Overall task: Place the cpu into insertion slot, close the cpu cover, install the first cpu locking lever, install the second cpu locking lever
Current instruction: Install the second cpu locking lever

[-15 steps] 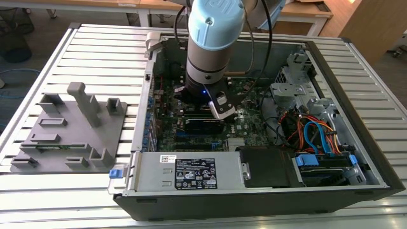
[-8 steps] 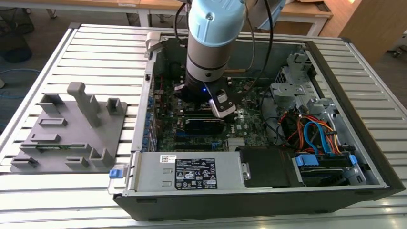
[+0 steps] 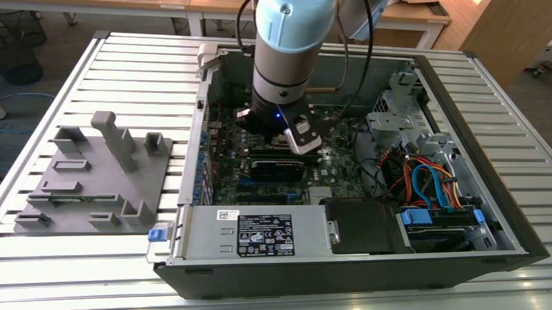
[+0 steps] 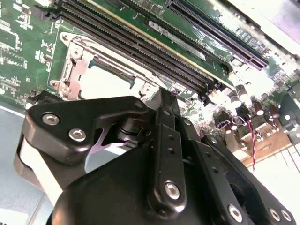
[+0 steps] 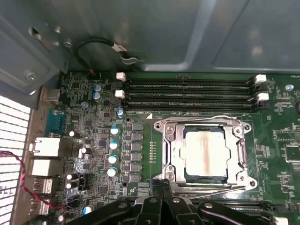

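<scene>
My gripper hangs inside the open computer case, fingers pressed together and holding nothing, its tip just beside the rim of the insertion slot. The cpu lies in that slot, with the cpu cover shut flat around it. The case rests on a slatted metal table, with a grey fixture tray at the exterior view's left. Wooden desks stand behind on a dark floor.
</scene>
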`<action>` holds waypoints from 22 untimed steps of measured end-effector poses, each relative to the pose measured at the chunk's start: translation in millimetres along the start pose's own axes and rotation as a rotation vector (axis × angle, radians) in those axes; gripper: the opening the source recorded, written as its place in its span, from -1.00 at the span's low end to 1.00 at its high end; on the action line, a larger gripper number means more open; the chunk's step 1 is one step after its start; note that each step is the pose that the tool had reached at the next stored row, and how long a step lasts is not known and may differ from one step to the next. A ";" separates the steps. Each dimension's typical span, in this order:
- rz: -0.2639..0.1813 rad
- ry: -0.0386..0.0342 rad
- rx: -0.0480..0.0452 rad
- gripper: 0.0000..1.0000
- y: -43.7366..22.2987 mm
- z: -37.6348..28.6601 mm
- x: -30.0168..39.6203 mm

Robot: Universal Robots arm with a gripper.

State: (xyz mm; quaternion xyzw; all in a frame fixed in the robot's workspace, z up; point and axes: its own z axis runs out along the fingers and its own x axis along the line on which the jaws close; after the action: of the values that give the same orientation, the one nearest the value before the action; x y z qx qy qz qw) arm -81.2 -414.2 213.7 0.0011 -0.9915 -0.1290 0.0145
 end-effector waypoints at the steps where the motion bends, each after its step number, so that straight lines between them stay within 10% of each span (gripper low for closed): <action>1: 0.000 0.0000 0.0001 -0.80 0.5 -1.8 0.1; 22: 0.022 -0.0049 -0.0010 -0.80 9.5 -35.9 -0.2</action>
State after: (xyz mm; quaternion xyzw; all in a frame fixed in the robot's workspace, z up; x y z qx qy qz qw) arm -80.0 -414.2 250.9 -0.0099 -0.9915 -0.1293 0.0135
